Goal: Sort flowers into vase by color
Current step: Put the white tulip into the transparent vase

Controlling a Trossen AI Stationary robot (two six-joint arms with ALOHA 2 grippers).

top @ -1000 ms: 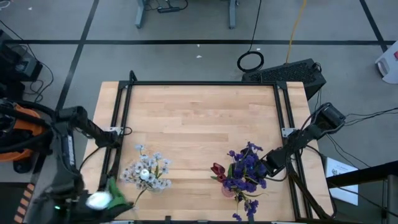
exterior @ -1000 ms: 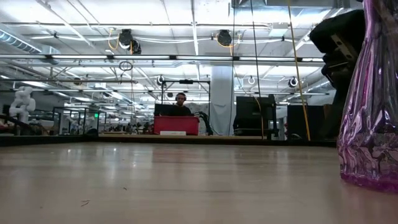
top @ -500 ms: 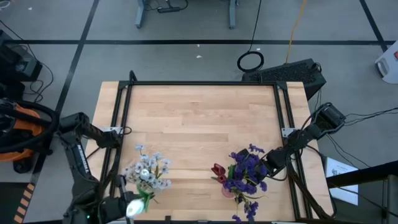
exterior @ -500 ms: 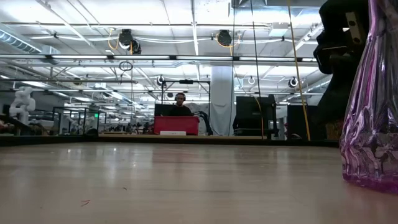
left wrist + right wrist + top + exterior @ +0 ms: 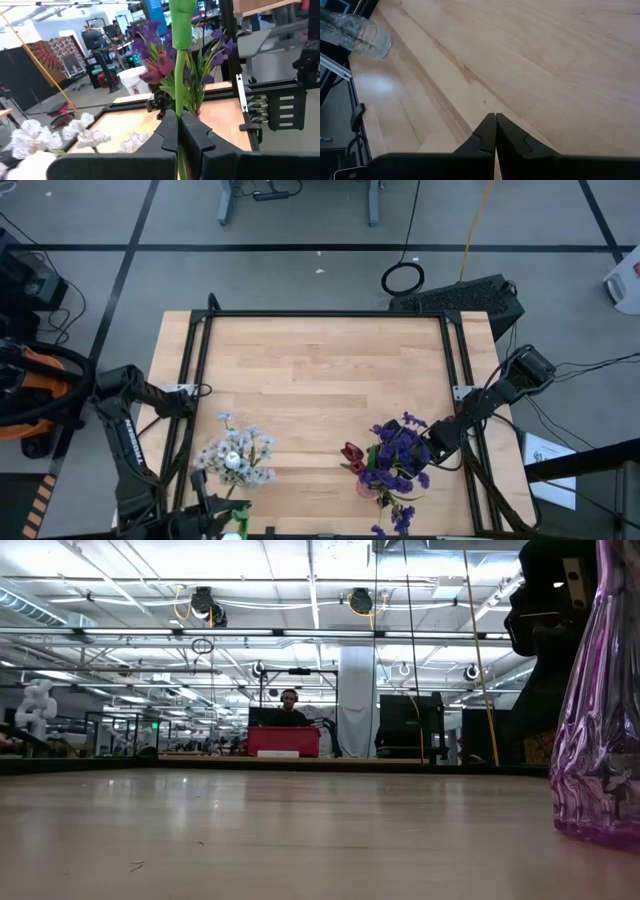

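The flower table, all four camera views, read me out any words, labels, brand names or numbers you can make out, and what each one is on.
No text in any view can be read.
Blue banner in the room behind, left wrist view: lettering too blurred.
Paper sheet on the floor beside the table, high view: print too small.

Floor: grey, crossed by dark tape lines. Cable coil lying on it beyond the table; yellow cord running alongside. Desk legs at the far edge.

Ceiling: white, open beams, pipes and bright strip lights. White column mid-room.

Far benches: red bin with a seated person behind it; dark monitors to one side. White humanoid figure at the far side.

Patterned hanging on a partition.
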